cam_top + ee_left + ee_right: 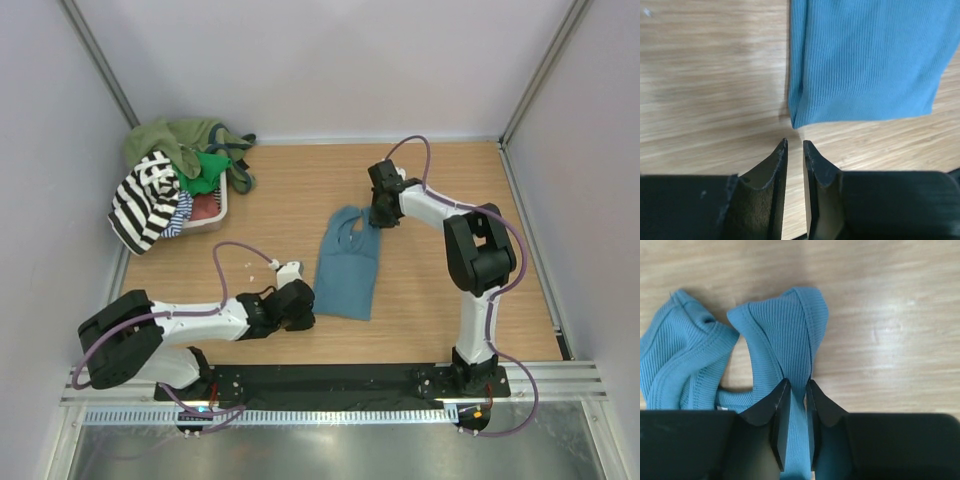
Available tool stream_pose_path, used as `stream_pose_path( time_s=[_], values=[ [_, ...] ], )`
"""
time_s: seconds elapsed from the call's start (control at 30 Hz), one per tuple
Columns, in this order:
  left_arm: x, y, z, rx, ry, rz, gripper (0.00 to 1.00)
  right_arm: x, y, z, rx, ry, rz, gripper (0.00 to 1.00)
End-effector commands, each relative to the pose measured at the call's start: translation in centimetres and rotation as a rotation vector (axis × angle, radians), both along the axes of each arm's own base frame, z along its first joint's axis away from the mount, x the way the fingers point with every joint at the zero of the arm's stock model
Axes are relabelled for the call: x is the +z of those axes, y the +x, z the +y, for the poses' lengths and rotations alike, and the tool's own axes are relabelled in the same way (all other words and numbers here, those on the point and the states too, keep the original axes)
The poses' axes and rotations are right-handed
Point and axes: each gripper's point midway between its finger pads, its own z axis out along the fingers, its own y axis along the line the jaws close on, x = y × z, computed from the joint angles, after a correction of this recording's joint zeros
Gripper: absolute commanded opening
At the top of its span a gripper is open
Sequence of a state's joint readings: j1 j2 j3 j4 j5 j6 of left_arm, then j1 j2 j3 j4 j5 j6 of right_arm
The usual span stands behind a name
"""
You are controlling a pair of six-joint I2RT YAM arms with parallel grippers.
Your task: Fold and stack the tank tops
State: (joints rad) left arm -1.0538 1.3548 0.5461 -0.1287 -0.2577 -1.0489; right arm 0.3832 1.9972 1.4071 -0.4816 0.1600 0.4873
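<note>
The teal-blue tank top (pixel 348 265) lies folded lengthwise in the middle of the wooden table. My right gripper (pixel 378 215) sits at its far end, opening around a shoulder strap (pixel 790 340) that runs between the jaws (pixel 796 385). The other strap (pixel 680 355) lies loose to the left. My left gripper (pixel 303 303) rests low at the near left corner of the top (pixel 796 120). Its jaws (pixel 795 145) stand a narrow gap apart, with only bare wood between them and the cloth corner just past the tips. The black-and-white striped tank top (pixel 145 200) hangs over the heap at the back left.
A white basket (pixel 218 215) at the back left holds a heap of olive (pixel 160 140), green (pixel 210 170) and thin navy-striped (pixel 180 215) tops. Grey walls close in the table on three sides. A black rail (pixel 340 380) carries both arm bases along the near edge.
</note>
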Motion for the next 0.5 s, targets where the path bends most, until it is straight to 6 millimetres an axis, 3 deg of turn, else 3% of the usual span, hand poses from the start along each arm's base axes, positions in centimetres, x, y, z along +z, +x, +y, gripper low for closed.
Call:
stream_pose_path(
  time_s=[0.0,0.23,0.47],
  values=[
    [-0.3,-1.3,-0.7,0.014,-0.068,0.026,0.20,2.3,2.2,-0.6,-0.013,-0.032,-0.059,0.32],
    [-0.4,-1.4,-1.0,0.019,-0.077,0.024,0.25,5.7,2.4,0.0,0.000,-0.001,-0.122,0.43],
    [0.6,-0.8,-0.3,0.022,-0.048,-0.021,0.34,6.8,1.9,3.5,0.067,0.075,-0.137,0.55]
  ],
)
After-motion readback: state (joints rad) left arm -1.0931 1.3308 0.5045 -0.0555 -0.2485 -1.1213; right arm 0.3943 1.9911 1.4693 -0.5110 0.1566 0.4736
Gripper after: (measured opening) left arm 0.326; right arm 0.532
